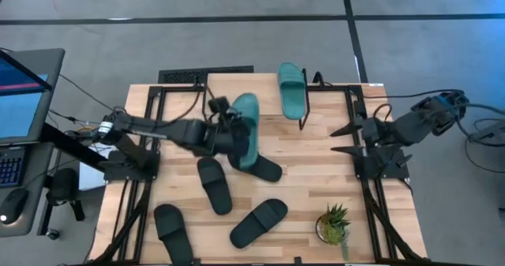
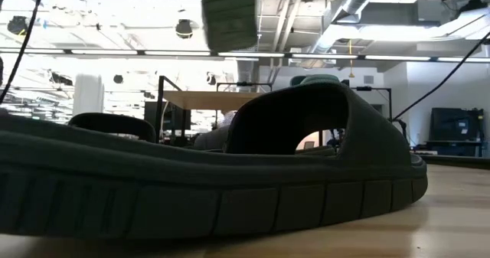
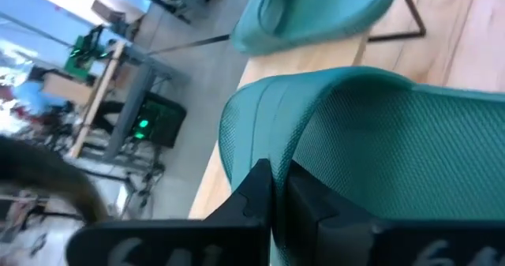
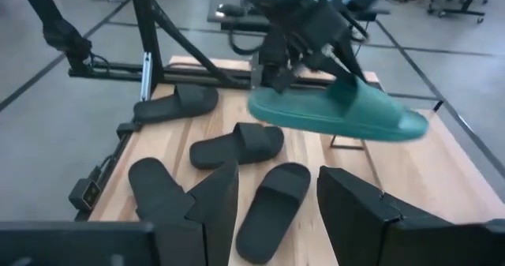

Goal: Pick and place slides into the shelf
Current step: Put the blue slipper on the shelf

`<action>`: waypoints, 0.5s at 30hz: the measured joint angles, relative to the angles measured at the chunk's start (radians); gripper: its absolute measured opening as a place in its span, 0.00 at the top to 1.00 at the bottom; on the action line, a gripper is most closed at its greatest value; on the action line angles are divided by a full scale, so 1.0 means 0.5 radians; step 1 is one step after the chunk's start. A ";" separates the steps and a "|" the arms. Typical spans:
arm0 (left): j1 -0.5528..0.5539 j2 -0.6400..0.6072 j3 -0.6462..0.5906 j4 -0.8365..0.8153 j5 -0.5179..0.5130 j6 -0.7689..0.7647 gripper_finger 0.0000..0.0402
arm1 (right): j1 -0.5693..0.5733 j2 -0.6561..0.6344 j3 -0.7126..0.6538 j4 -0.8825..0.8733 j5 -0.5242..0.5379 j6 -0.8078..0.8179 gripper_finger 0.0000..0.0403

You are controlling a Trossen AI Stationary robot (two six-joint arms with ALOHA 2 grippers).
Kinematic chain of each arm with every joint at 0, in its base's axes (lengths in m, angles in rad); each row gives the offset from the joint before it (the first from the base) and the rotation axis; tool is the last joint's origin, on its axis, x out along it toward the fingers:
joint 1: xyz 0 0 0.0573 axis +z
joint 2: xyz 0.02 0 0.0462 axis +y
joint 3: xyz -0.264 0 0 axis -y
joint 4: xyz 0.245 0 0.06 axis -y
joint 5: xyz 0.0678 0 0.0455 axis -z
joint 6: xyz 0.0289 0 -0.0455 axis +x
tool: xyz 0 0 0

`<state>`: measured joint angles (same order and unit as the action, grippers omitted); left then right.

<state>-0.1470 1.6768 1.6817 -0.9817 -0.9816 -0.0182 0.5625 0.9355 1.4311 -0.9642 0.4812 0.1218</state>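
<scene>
A teal slide point(image 1: 247, 128) hangs above the table's middle, with my left gripper point(image 1: 226, 132) shut on it; in the low view its sole point(image 2: 228, 13) shows at the top. A second teal slide point(image 1: 292, 88) lies flat on the shelf point(image 1: 303, 116) at the table's far side. Several black slides lie sole-down on the table: one point(image 1: 266, 168) under the lifted slide, others at the near left point(image 1: 214, 185) point(image 1: 259, 222) point(image 1: 172, 226). My right gripper point(image 1: 345, 138) waits open at the table's right side. My left gripper pinches the edge of the teal slide's strap between its two fingers point(image 3: 256, 191), coming from the table's left and slanting downward. The slide is lifted clear of the table and lies roughly level, its strap point(image 4: 355, 100) up.
A small potted plant point(image 1: 334, 222) stands near the table's near right corner. A black slide point(image 2: 230, 174) lies right in front of the low camera and fills that view. Bare wood shows between the plant and the shelf.
</scene>
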 joint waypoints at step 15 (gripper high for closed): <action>0.707 0.050 0.005 0.795 0.573 0.989 1.00 | -0.072 -0.179 0.000 0.024 0.204 -0.050 0.60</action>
<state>0.2067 1.7017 1.6840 -0.5841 -0.6950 0.4761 0.5264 0.8463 1.4311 -0.9522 0.5831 0.0967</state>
